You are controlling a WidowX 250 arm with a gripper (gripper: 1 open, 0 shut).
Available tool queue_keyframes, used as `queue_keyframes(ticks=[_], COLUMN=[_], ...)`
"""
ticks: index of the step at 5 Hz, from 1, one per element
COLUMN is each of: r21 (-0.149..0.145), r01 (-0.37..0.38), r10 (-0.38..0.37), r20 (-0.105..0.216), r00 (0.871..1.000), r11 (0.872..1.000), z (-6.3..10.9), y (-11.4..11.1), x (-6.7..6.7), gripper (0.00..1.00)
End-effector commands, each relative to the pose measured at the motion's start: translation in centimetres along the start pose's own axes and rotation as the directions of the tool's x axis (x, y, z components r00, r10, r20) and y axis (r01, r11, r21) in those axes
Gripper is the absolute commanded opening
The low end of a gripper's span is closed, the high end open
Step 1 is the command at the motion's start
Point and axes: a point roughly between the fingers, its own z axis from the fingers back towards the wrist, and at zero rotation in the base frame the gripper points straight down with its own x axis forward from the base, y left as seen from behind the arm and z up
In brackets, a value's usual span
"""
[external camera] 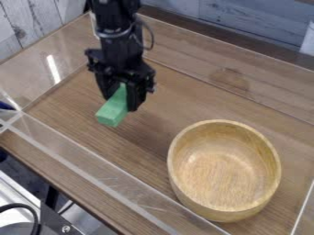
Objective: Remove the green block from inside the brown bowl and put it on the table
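The green block (114, 109) hangs tilted between the black fingers of my gripper (120, 92), which is shut on its upper end. Its lower end is close to the wood-grain table (73, 138), left of centre; I cannot tell whether it touches. The brown bowl (225, 171) sits at the lower right with nothing inside it, well apart from the gripper. The black arm rises from the gripper toward the top edge of the view.
Low clear acrylic walls (73, 170) edge the tabletop along the front and left. A clear bracket stands at the back wall behind the arm. Bare tabletop lies between the block and the bowl.
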Motion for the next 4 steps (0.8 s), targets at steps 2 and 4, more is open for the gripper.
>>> queue_keyframes(ticks=[2,4], r21=[0.013,0.0], r01=[0.033,0.028], r10=[-0.033,-0.028], r20=[-0.001,0.029], r00=[0.999,0.999], r11=[0.999,1.0], z=[-2.4,-0.8], y=[-0.2,-1.1], x=[-0.4,1.3], gripper=[0.0,0.0])
